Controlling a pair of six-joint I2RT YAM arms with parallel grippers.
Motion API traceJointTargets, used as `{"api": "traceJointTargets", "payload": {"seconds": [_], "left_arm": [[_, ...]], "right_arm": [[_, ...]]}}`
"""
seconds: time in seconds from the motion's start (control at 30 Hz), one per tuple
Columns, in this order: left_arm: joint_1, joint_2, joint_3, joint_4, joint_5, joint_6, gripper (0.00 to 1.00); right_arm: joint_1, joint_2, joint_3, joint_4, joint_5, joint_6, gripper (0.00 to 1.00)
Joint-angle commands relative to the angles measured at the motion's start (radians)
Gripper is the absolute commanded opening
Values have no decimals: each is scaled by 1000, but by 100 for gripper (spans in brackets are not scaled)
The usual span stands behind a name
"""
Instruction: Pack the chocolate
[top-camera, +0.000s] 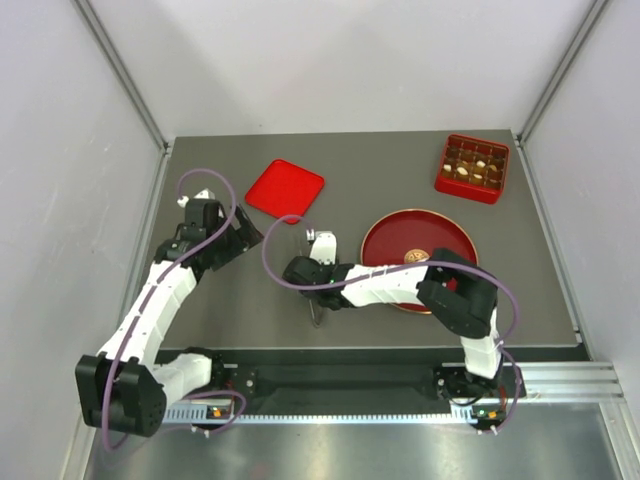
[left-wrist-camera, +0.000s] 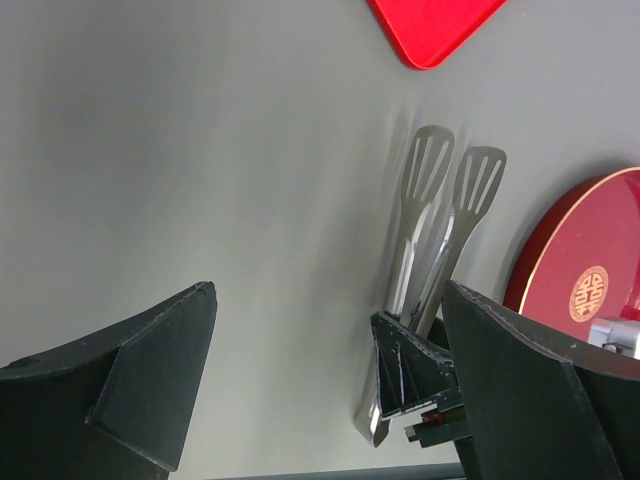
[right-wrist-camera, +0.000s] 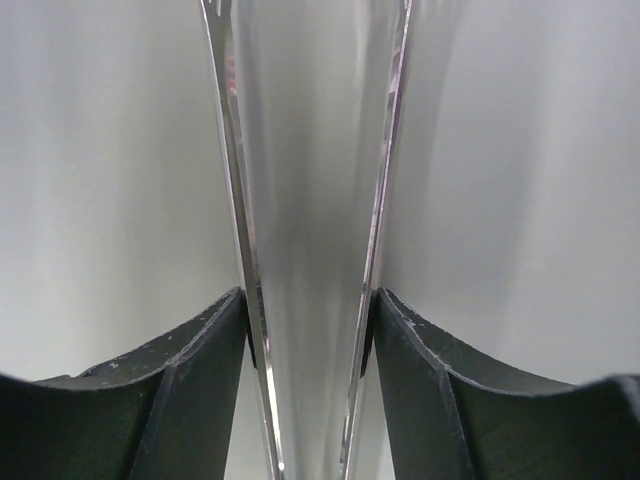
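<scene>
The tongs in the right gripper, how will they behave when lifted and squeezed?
Probably springy: the tongs are two thin metal arms, spread between the fingers of the right gripper, so squeezing should close them. Likely slippery, since the polished metal looks smooth and shiny. Gripped near the hinge end, the long slotted blades may droop or swing.

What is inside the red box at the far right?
The box holds chocolates, cream and brown, in dark divided compartments. They are too small to count, and the compartment floors under them are hidden.
</scene>
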Motion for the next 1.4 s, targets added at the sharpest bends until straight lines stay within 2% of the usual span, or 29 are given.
{"api": "traceJointTargets", "payload": {"seconds": [0.0,0.1,0.3,0.33,0.37,0.47,0.73,0.97,1.1,1.37], "left_arm": [[9,13,-1,76,1,-13,99],[9,30,-1,87,-6,-23,99],[9,65,5,122,24,-23,98],[9,68,6,126,18,-22,98],[9,73,9,129,13,-19,98],[9,99,28,136,-6,-16,98],[9,223,91,224,9,-25,96],[9,457,236,284,1,-34,92],[16,571,310,285,-10,-45,87],[59,746,393,302,-10,-91,70]], "right_arm": [[15,32,44,-3,-5,24,53],[17,35,54,0,-8,42,61],[15,-4,74,-6,-17,22,70],[14,-14,69,-8,-17,7,73],[11,-37,68,-11,-19,1,81],[-2,-76,61,-35,-36,-7,88],[-25,-229,54,-86,-89,-96,89],[-85,-464,-9,-104,-125,-188,88],[-101,-528,-44,-104,-120,-226,87],[-106,-558,-110,-81,-111,-234,87]]}}
